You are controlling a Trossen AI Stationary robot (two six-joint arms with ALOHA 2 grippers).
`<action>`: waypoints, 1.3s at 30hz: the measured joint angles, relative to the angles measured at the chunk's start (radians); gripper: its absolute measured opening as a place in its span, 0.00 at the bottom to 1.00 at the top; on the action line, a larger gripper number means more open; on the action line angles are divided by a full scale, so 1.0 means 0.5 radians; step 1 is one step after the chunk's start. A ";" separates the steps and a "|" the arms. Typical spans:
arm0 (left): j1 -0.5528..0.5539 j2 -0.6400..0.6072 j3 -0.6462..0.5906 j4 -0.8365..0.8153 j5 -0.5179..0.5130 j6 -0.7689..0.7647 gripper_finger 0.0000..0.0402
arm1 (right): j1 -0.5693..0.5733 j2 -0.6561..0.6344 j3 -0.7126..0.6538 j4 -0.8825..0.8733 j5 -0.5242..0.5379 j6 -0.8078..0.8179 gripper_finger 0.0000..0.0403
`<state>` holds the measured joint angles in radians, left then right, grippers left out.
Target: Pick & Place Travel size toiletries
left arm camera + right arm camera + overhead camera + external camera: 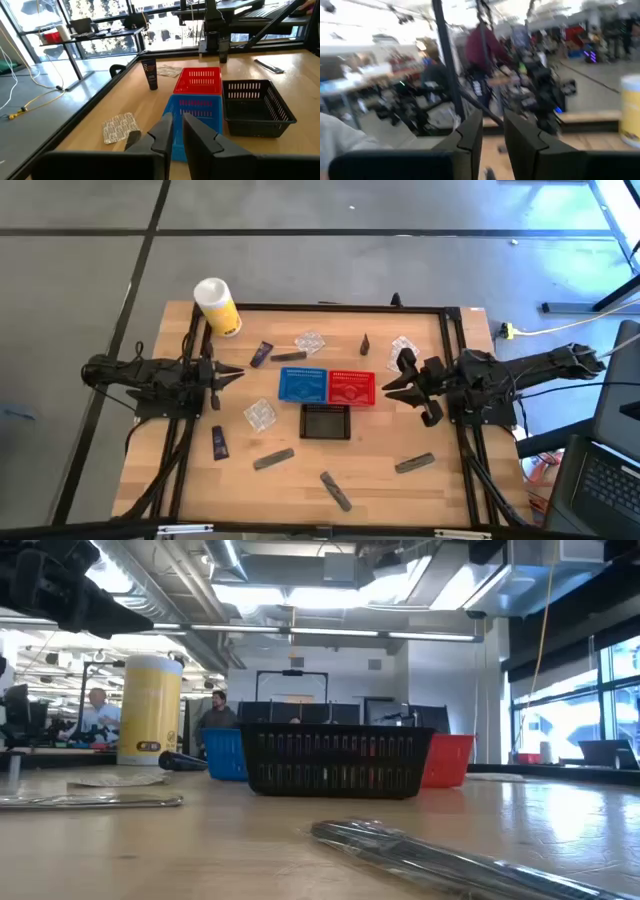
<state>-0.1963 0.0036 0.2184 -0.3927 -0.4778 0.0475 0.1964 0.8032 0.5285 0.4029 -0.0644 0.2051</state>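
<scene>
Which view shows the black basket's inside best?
The left wrist view: it looks down into the black basket, showing it empty. The high view shows it small from above; the low view shows only its side wall; the right wrist view misses it.

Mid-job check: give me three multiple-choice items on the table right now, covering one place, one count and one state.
1. Which small mesh basket sits nearest the left arm?
A. the red one
B. the black one
C. the blue one

2. How many small mesh baskets are on the wooden table?
A. three
B. two
C. five

3. How is the large white-and-yellow cylindrical canister placed?
A. lying on its side
B. standing upright
C. tucked inside a basket

Key:
1 C, since in the high view the blue mesh basket lies on the left arm's side of the red mesh basket.
2 A, since there are blue, red and the black mesh basket, clustered mid-table.
3 B, since the low view shows the canister standing on its end.
</scene>
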 joint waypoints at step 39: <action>-0.001 -0.001 -0.001 0.000 0.000 0.000 0.09 | 0.452 0.074 0.356 -1.636 0.832 0.937 0.01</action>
<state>-0.1967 0.0034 0.2180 -0.3928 -0.4778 0.0475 0.4225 0.8402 0.7065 -0.4153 0.3515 0.6738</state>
